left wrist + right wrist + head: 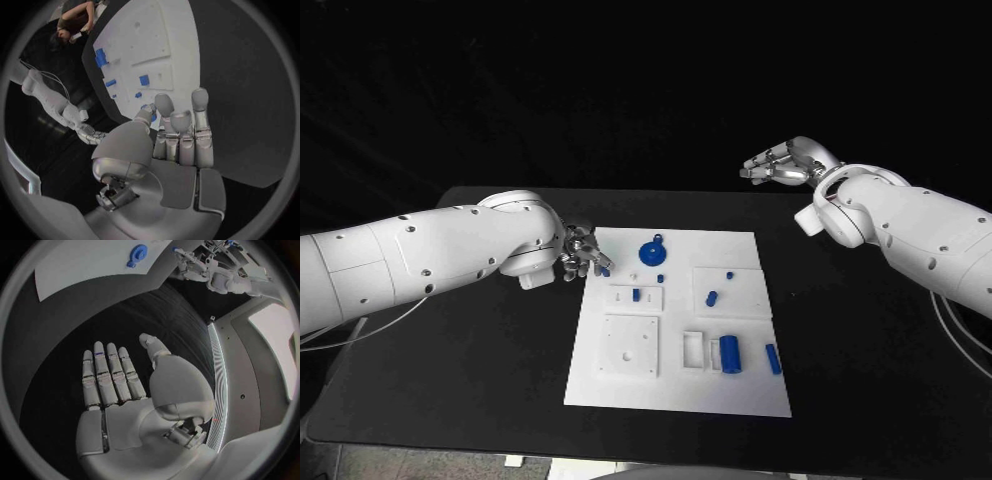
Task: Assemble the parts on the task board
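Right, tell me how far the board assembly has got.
Barely started, by the look of it. Done: nothing clearly; the blue parts, such as the round blue piece and the blue cylinder, lie about the task board, though some may already be seated. In hand: a small blue part, in the left hand. The left hand hovers at the board's far left corner; the right hand is open, away from it. Left: apparently most of the assembly.

The left arm point(416, 255) is reached in from the left, its hand point(581, 250) held low with the fingers point(200, 107) curled, a small blue part gripped. The right arm point(920, 230) is bent in from the right, its hand point(783, 162) raised at the far side, palm flat, fingers point(106, 370) extended together, thumb apart, nothing held.
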Tool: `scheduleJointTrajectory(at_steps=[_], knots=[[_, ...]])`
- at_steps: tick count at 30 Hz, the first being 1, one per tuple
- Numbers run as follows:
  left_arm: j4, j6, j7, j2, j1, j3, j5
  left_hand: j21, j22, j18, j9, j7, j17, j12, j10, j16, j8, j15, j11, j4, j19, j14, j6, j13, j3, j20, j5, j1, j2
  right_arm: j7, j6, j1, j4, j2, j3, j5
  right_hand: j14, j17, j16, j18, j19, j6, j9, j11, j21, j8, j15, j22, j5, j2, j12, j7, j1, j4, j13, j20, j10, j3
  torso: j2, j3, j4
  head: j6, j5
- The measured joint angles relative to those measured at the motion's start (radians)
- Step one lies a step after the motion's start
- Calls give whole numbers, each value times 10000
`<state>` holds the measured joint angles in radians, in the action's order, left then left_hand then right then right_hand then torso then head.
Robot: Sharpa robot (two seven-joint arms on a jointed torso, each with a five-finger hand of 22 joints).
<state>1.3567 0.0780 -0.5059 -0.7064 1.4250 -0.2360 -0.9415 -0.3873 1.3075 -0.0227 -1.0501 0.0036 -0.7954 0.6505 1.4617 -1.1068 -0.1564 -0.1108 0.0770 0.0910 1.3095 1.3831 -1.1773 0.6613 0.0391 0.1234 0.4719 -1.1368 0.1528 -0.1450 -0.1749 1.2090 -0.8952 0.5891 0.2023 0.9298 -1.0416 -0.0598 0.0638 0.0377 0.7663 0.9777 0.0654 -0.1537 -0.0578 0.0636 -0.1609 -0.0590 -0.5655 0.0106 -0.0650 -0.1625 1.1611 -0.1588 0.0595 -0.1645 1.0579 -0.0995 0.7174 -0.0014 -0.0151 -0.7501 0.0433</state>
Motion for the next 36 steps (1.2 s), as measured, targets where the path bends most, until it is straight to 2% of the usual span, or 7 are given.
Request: scheduleJointTrajectory(at_steps=[10, 11, 12, 21, 32, 34, 36], knots=[[194, -38, -192, 230, -59, -49, -214, -57, -1, -1, -6, -104, -23, -40, 21, 0, 9, -1, -9, 56, 0, 0, -104, 12, 57, 0, 97, -5, 5, -2, 0, -8, 4, -9, 0, -1, 0, 0, 0, 1, 0, 0, 0, 0, 0, 0, 0, 0, -39, 0, 0, 0, 0, 28, 0, 0, 0, 28, 19, 0, 8, -55, 8], [197, -53, -195, 269, -79, -51, -268, -57, -2, -1, -2, -231, -23, -42, 38, 0, 29, -17, 31, 665, 0, 15, -270, 15, 666, 0, 149, -21, 22, -3, 0, -9, 4, -10, 0, -2, 0, 0, 0, 0, 0, 0, 0, 0, 0, 0, 0, 1, -39, 0, 0, 0, 0, 28, 0, 0, 0, 28, 20, 1, 9, -64, 8], [196, -67, -195, 295, -97, -51, -311, -57, -2, 0, -2, -233, -23, -42, 38, 0, 28, -17, 31, 781, 0, 15, -302, 15, 781, 0, 149, 21, -8, -3, 0, -10, 4, -10, 0, -2, 0, 0, 0, 1, 0, 0, 0, 0, 0, 0, 0, 0, -39, 0, 0, 0, 0, 28, 0, 0, 0, 28, 22, 1, 12, -74, 3], [194, -141, -185, 445, -246, -54, -631, -56, -2, 0, -1, -252, -22, -42, 52, 0, 28, -17, 16, 785, 0, 15, -325, 13, 785, 0, 148, 50, -14, -3, 0, -15, 4, -13, 0, -2, 0, 0, 0, 1, 0, 0, 0, 0, 0, 0, 0, 1, -39, 0, 0, 0, 0, 28, 0, 0, 0, 27, 22, 6, 17, -139, -48], [119, -126, -175, 439, -267, -54, -743, -55, 5, 0, -1, -250, -16, -79, 53, 1, 28, -17, 14, 796, 0, 15, -344, 12, 796, 0, 147, 102, -64, -3, 0, -17, -4, -1, 0, -2, 0, 0, 0, 0, 0, 0, 0, 0, 0, 0, 0, 1, -39, 0, 0, 0, 0, 27, 0, 0, 0, 27, 12, 16, 0, -173, -105], [88, -131, -168, 433, -268, -53, -743, -55, 5, 0, 1, -252, 23, -79, 53, 1, 69, -17, 14, 832, 0, 15, -357, 12, 832, 0, -9, 106, -66, -3, 0, -17, -4, 0, 0, -2, 0, 0, 0, 2, 0, 0, 0, 0, 0, 0, 0, 0, -39, 0, 0, 0, 0, 27, 0, 0, 0, 27, 10, 13, -5, -172, -105], [53, -160, -154, 424, -269, -53, -729, -55, 4, -1, 125, -251, 104, -80, 52, 86, 191, -17, 13, 906, 0, 15, -355, 23, 908, 0, -386, 124, -67, -3, 0, -17, -4, 2, 0, -2, 0, 0, 0, 1, 0, 0, 0, 0, 0, 0, 0, 0, -39, 0, 0, 0, 0, 27, 0, 0, 0, 27, 8, 12, -6, -166, -105]])
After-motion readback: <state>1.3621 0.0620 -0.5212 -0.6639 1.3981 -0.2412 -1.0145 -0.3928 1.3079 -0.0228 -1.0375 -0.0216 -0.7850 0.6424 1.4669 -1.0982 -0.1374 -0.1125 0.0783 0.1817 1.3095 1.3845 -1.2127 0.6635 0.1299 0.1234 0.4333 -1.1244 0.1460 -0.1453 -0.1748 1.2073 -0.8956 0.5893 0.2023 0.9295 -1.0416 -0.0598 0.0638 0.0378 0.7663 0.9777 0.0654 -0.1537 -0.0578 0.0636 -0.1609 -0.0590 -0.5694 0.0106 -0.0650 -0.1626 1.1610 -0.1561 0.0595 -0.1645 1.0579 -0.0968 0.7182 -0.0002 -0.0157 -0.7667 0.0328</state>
